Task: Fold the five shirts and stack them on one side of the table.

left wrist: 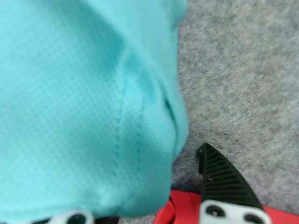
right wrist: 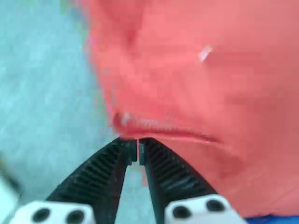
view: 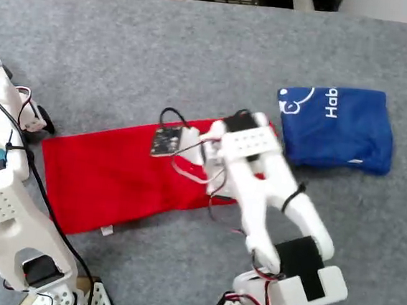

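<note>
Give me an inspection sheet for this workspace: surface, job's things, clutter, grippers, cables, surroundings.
Surface: grey felt table cover, lying flat.
Job's things: red cloth shirt folded into a long strip, centre-left; blue folded shirt with white print at the right; turquoise knit shirt close under the left wrist camera.
Clutter: nothing seen.
Grippers: right gripper shut, tips pinching the red shirt's edge; left gripper beside the turquoise shirt's edge.
Cables: black wire loops at the right arm's wrist above the red shirt; black cable runs along the left arm.
Surroundings: cropped shapes beyond the table's far edge, not identifiable.
</note>
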